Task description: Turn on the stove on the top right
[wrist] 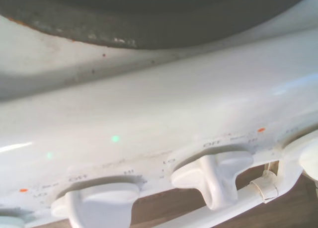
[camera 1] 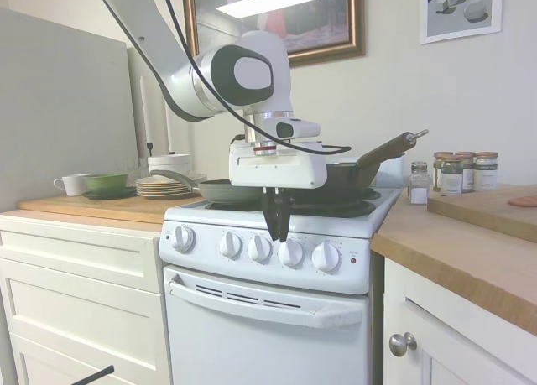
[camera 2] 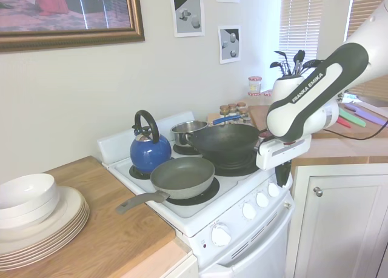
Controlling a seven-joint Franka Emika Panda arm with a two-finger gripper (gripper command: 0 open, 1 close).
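White enamel stove (camera 1: 268, 318) between wooden counters, five round knobs (camera 1: 259, 248) along its front panel, small red light (camera 1: 353, 258) at the panel's right end. Claw (camera 1: 277, 230) pointing down just in front of the panel, tips hanging above the gap between third and fourth knob (camera 1: 290, 252) from the left, fingers pressed together, grasping nothing. Black wok (camera 2: 225, 142) and grey frying pan (camera 2: 182, 175) on the front burners, blue kettle (camera 2: 149, 149) behind.

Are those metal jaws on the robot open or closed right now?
Closed, or nearly so. In the first exterior view the gripper hangs with its dark jaws pressed together, just above the stove's row of knobs, holding nothing.
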